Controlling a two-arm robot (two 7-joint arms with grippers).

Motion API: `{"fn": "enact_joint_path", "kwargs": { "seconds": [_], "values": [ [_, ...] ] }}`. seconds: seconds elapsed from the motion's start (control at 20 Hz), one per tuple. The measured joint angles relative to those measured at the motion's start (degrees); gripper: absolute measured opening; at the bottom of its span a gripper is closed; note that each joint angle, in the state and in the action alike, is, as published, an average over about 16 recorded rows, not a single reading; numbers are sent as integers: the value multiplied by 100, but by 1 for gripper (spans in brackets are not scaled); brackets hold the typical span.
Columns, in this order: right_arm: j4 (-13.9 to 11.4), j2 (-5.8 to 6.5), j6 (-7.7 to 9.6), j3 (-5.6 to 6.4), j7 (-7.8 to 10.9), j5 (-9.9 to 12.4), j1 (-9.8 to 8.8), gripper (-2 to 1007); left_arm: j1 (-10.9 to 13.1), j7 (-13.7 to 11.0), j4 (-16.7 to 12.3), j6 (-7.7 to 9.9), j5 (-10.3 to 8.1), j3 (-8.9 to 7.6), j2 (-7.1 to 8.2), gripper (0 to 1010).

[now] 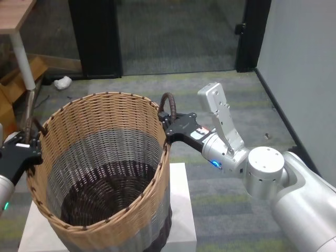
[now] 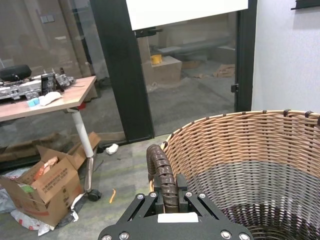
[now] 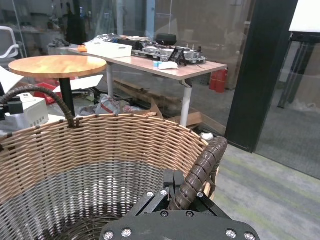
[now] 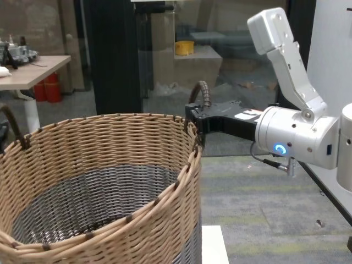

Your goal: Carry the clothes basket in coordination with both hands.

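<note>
Robotics lab or workshop: hardware-cluttered desk [image 2: 45, 95], round wooden table [image 3: 57, 66], opened cardboard box [image 2: 42, 187], glass partitions, grey carpet.

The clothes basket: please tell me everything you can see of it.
The clothes basket is big, round, woven wicker, tan above and grey lower down, dark at the bottom inside, and empty. It is upright over a white block. The left pincer is shut on a dark wrapped loop handle, and the right pincer is shut beside the other handle.
</note>
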Motion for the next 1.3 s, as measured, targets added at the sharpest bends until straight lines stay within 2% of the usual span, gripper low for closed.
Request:
{"fn": "enact_joint_path", "kwargs": {
  "seconds": [0.35,0.9,1.3],
  "values": [
    [104,-38,-31,16,49,6,18,10,1,-58,42,-46,-54,21,20,167],
    [96,-39,-25,14,46,1,11,17,4,-43,31,-42,-51,28,18,167],
    [81,-35,-21,11,34,-3,7,125,8,-13,17,-26,-22,25,12,236]
  ]
}}
